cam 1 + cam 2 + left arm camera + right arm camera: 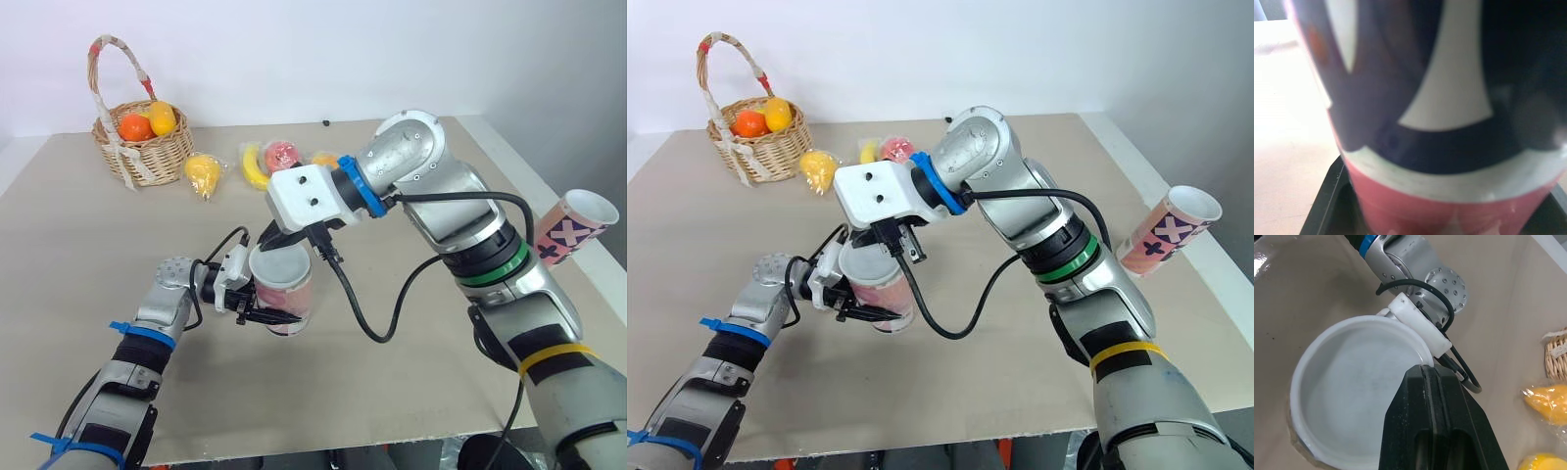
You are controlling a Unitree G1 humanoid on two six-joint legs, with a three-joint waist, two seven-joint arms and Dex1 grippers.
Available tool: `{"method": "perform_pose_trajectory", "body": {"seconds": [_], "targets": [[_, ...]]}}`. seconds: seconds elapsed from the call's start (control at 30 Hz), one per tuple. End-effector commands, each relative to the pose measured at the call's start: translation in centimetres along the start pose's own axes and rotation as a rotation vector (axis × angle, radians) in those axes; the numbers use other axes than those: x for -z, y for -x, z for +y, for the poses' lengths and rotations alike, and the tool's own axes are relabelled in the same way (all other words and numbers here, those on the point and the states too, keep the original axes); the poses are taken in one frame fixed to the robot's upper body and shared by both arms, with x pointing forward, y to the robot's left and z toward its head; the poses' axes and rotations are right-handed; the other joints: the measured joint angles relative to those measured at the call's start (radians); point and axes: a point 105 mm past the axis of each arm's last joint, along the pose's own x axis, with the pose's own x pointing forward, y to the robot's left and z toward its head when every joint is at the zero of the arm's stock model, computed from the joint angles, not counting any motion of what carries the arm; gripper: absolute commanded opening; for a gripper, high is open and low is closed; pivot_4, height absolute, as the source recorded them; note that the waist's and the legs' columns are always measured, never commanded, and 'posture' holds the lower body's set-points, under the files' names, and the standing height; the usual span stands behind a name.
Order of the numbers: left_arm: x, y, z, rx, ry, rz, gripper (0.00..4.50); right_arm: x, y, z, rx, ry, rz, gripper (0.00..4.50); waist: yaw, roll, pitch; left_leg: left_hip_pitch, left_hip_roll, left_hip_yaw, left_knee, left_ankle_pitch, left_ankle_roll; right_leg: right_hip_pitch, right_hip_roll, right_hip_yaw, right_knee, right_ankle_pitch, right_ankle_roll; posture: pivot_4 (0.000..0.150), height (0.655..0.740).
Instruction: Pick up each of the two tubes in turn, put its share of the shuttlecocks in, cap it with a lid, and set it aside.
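Two tubes are in sight. One pink and white tube (pixel 286 299) stands upright just to the 7 o'clock side of the table's middle. The left gripper (pixel 257 311) is clamped on its lower wall from 9 o'clock, one black finger on each side. A round, smooth white lid (pixel 1359 387) with a raised rim sits on its mouth. The right gripper (pixel 1425 377) reaches down from 1 o'clock with its fingers pressed together and their tips at the lid's rim.

The other tube (pixel 576 227), printed with dark crosses, lies tilted at the table's 3 o'clock edge, its white-capped end toward 2 o'clock. What it leans on I cannot tell.

Matte tan table (pixel 392 392) lies bare from 4 to 8 o'clock and along 9 o'clock. A woven wicker basket (pixel 145 147) of oranges stands at 10 o'clock near the far edge. Bagged yellow and red fruit (pixel 203 171) lie just beside it toward 12 o'clock, well apart from the held tube.
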Motion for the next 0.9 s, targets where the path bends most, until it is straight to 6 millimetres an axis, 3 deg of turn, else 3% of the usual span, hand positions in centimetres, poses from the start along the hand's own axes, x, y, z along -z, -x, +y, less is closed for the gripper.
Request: {"method": "perform_pose_trajectory", "body": {"seconds": [0.03, 0.47, 0.9], "targets": [[2.0, 0.6, -0.2, -0.032, 0.067, 0.077, 2.33, -1.3, 0.7, 0.1, 0.015, 0.034, -0.038, 0.04, 0.000, 0.000, 0.000, 0.000, 0.000, 0.000, 0.000, 0.000, 0.000, 0.000, 0.000, 0.000, 0.000, 0.000, 0.000, 0.150, 0.7298], [2.3, 1.0, -0.2, -0.039, 0.071, 0.084, 2.33, 0.2, 0.8, 0.5, 0.012, 0.052, 0.055, 0.04, 0.000, 0.000, 0.000, 0.000, 0.000, 0.000, -0.001, 0.000, 0.000, 0.000, 0.000, 0.000, 0.000, 0.000, 0.000, 0.150, 0.7298], [2.1, 0.7, 0.0, -0.036, 0.069, 0.082, 2.33, -1.1, 1.0, -1.7, 0.099, 0.074, 0.000, 0.04, 0.000, 0.000, 0.000, 0.000, 0.000, -0.001, -0.001, 0.000, 0.000, 0.000, 0.000, -0.001, 0.000, 0.000, 0.000, 0.150, 0.7298]]}}
